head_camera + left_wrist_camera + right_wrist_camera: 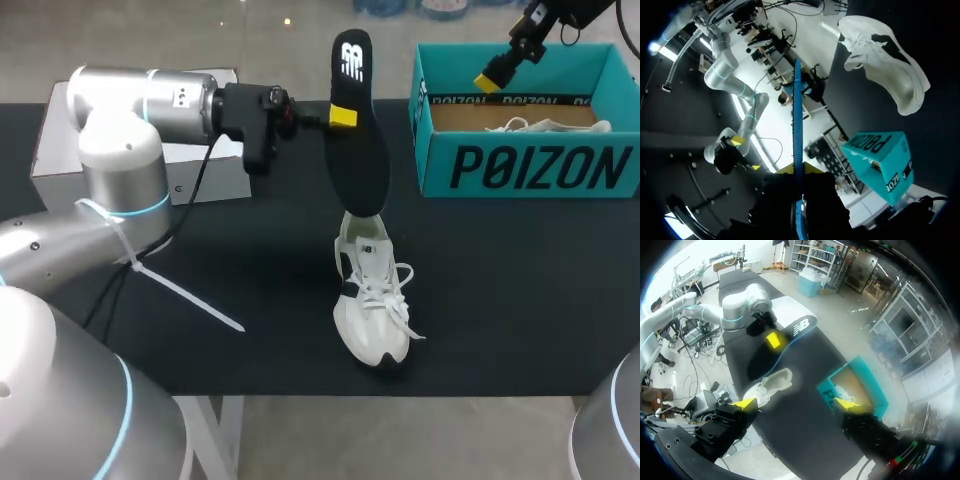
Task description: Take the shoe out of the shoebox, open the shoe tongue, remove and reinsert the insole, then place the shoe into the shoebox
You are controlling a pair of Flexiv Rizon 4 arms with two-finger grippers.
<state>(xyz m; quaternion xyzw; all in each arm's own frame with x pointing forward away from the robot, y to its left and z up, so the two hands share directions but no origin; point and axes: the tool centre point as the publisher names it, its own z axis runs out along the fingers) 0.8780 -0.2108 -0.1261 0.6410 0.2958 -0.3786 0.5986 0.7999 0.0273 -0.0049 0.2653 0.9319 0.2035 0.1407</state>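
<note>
Our left gripper point(343, 116) was clamped on the long black foam insole point(362, 160), held on end, lower tip at the collar of the white lace-up sneaker point(372, 310). That sneaker lay at six o'clock below, toe toward six. Our right gripper point(492, 78), fingers apart, hung farther off over the teal cardboard shoebox point(530, 165).

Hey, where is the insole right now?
In the head view, the black insole stands upright mid-table, held by the left gripper, its lower end at the white sneaker, left of the teal shoebox.
</note>
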